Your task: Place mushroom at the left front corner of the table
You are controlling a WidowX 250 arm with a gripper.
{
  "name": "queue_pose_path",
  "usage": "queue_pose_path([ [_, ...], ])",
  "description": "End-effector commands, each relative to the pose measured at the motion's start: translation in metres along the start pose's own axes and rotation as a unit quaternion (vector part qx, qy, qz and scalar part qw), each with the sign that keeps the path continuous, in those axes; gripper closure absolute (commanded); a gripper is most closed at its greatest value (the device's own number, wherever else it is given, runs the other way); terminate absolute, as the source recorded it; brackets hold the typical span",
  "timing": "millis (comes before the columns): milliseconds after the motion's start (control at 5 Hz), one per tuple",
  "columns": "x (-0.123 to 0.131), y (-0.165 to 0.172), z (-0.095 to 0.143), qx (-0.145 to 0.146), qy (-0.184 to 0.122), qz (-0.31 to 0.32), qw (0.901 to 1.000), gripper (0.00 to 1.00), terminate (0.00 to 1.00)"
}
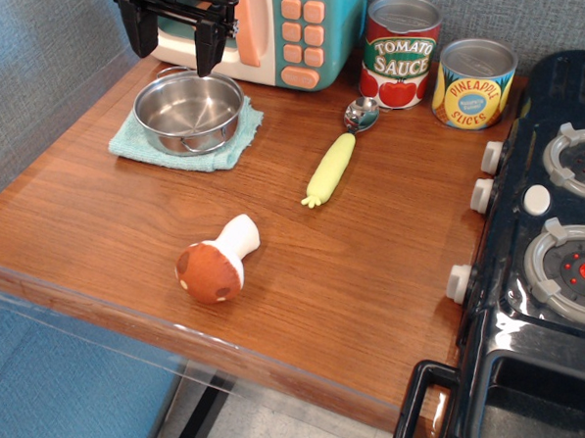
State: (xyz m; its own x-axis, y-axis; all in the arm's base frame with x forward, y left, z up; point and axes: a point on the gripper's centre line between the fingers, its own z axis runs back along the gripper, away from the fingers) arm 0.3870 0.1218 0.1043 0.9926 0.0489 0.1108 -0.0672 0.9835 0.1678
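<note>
The mushroom (216,263) lies on its side on the brown wood-grain table (95,200), near the front edge, left of the middle. Its reddish-brown cap points to the front left and its white stem to the back right. My gripper (174,41) hangs open and empty at the back left, above the far rim of a steel bowl, well away from the mushroom. The table's left front corner area is bare wood.
A steel bowl (189,110) sits on a teal cloth (131,141) at the back left. A toy microwave (292,28) stands behind it. A corn-handled spoon (333,164), a tomato sauce can (400,52) and a pineapple can (473,83) lie further right. A dark blue toy stove (550,264) fills the right side.
</note>
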Motion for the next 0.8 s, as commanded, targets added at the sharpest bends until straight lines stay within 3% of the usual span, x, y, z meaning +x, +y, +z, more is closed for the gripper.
queue_pose_path([
  [0,0.000,0.000,0.000,0.000,0.000,0.000,1.0000,0.00,0.00],
  [400,-0.052,-0.026,0.034,0.005,-0.031,-0.046,0.9984,0.00,0.00],
  [600,-0.085,-0.033,0.039,-0.024,-0.025,-0.052,0.9980,0.00,0.00],
])
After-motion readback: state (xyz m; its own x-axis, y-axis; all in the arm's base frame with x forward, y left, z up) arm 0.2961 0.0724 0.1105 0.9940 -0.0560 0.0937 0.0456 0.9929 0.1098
